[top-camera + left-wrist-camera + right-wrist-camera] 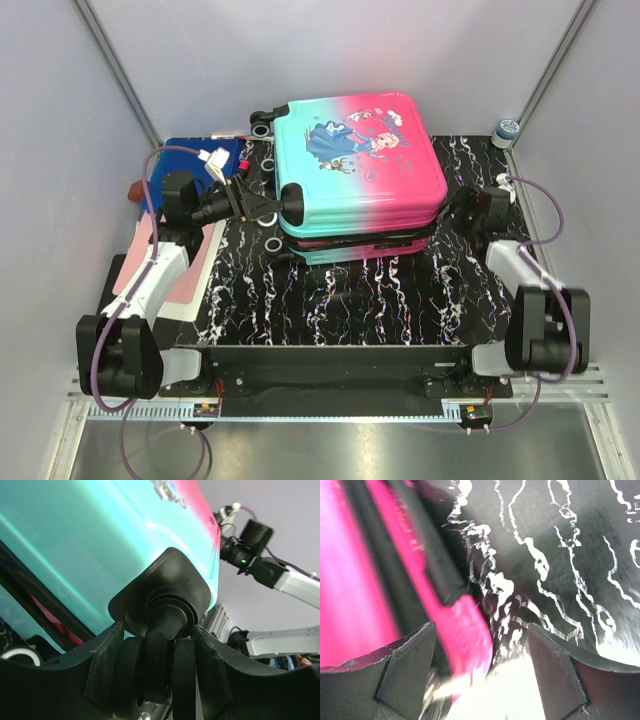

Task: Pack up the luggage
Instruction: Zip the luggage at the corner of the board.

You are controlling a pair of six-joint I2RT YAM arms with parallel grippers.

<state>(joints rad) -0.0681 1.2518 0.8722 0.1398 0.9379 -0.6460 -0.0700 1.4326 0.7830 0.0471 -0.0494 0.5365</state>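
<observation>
Clamped on a black caster wheel (160, 605) at the near left corner of the luggage (360, 165), with the left gripper (156, 632): fingers (107, 655) pressed against both sides of the wheel, so grasping it. From that wrist, looks up along the teal shell toward the pink end.

Lies flat on a black marbled mat (330, 300), printed shell upward, teal half toward the left arm, pink half toward the right. Not fully closed along the near edge: upper shell resting on the lower one, with a dark gap and a band of pink between them.

Hovers at the luggage's near right corner with the right gripper (452, 215), jaws spread wide, released, gripping nothing. In the blurred right wrist view, only a pink strip (467, 630) between those fingers, beside the luggage's black trim; cannot tell whether touched.

Left of the luggage, partly under the left arm, a blue folder (190, 163) and a pink board (130, 262). Beyond the luggage's far right corner, off the mat, a small roll (507, 131).
</observation>
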